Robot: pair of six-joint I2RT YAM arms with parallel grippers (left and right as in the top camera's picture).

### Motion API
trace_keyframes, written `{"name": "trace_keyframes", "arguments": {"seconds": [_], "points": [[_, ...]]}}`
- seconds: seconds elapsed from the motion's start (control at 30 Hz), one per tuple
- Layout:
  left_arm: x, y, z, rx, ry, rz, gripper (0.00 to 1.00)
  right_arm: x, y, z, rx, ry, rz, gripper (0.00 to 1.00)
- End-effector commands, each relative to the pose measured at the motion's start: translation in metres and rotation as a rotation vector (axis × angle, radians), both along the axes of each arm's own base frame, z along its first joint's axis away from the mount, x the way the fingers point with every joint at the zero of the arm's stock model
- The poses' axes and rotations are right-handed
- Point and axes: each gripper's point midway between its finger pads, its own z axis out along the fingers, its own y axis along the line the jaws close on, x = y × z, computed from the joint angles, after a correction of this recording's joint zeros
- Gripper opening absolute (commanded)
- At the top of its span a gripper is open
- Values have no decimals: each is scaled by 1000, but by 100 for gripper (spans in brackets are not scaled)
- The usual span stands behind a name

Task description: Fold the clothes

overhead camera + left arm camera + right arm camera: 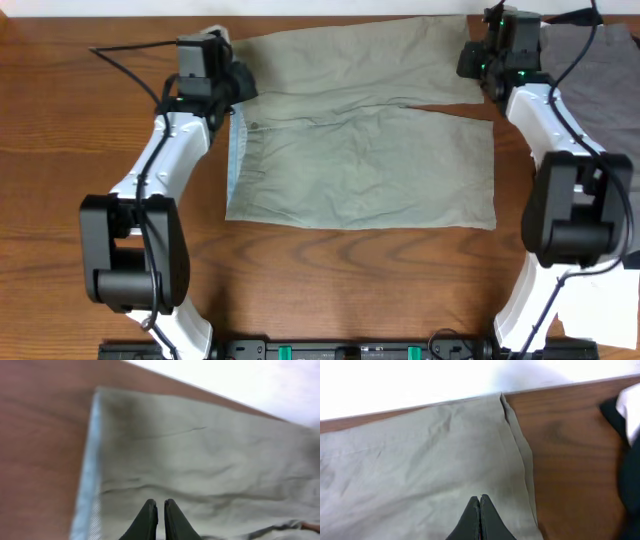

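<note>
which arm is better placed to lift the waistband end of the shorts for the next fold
Left. The left fingers hang closed right over the shorts beside the pale blue waistband lining. The right fingers sit at the opposite end, by the far leg hem.

We see two arms built alike. The left arm [165, 160] and the right arm [540, 115] both wear smooth white curved shells set between bulky black joint housings [125, 250]. Thin black cables [125, 65] loop off the wrist blocks, and small green lights [497, 16] glow on the far right one. The left gripper [159, 506] and the right gripper [479, 500] each end in two slim, dark, tapered fingers [471, 515]. Along the near edge we see a black base rail [330, 350] with green tabs.
</note>
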Motion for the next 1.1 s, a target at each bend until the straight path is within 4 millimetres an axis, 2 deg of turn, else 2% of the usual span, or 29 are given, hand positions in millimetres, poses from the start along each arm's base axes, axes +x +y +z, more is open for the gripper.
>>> {"name": "trace_keyframes", "arguments": {"seconds": [0.0,0.17,0.27,0.33,0.47,0.6,0.8,0.97,1.07], "points": [[7,-8,-32,0,30,-10,9,8,7,-34,0,15,31,1],[27,-4,-79,18,21,15,10,18,10,-72,-40,6,62,1],[31,-4,-106,34,29,2,10,12,1,-95,-77,63,35,1],[30,-4,-115,61,37,-20,10,4,-3,-107,-99,113,37,1],[29,-3,-115,95,31,-47,10,-18,-7,-126,-134,230,65,1],[31,5,-112,107,21,-29,10,-49,-22,-146,-180,385,20,1],[32,26,-113,106,32,7,10,-76,-26,-160,-186,508,19,1],[32,31,-110,106,32,16,10,-81,-24,-161,-178,531,15,1],[35,32,-86,122,-17,7,10,-77,-24,-150,-165,509,3,1]]}}
